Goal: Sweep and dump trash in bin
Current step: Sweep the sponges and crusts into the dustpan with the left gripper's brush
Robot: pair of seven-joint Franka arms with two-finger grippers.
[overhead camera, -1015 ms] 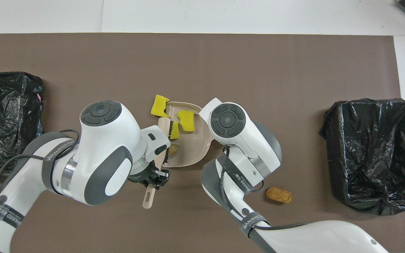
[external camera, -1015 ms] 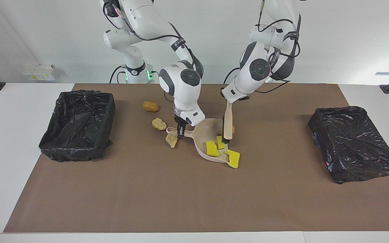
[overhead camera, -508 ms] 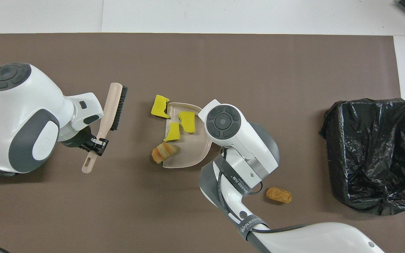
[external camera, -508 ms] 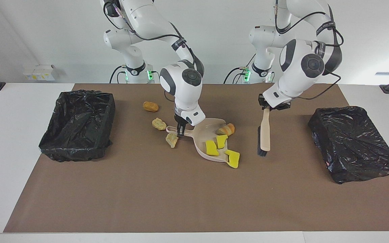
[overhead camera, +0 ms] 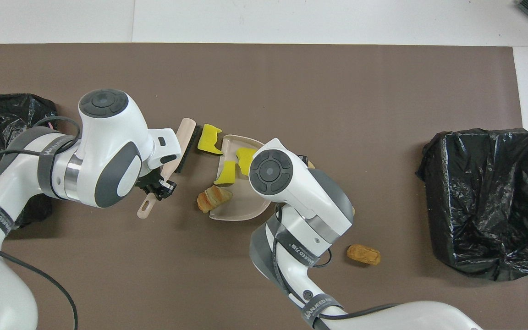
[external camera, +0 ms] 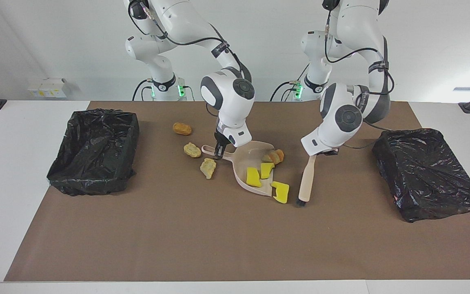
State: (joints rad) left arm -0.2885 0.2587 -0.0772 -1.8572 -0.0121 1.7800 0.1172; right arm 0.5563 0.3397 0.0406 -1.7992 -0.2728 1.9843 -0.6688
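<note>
In the middle of the counter, your left claw point(external camera: 315, 155) grips the handle of the beige brush point(external camera: 306, 181). Half a second ago this brush hung nearer the left arm's end; now its bristles are low, just beside the yellow sponge chunk point(external camera: 280, 192) that lies against the lip of the dustpan point(external camera: 248, 162). A second ago the brush was inside the pan, so you lifted it out, swung away and returned. I judge that the next stroke will push this last chunk in.

Your right claw point(external camera: 218, 152) is clenched on the dustpan handle. Compared with before, the pan is turned a little and its handle has left the pale lump point(external camera: 208, 167), which now lies free beside it.

Two sponge pieces point(external camera: 258, 174) and the striped roll point(external camera: 273, 156) are on the pan. Two more bread lumps point(external camera: 187, 140) stay on the counter nearer the robots, toward the right arm's end. Both black-lined bins point(external camera: 96, 149) at the ends of the counter show no trash, so the dumping is not yet done.
</note>
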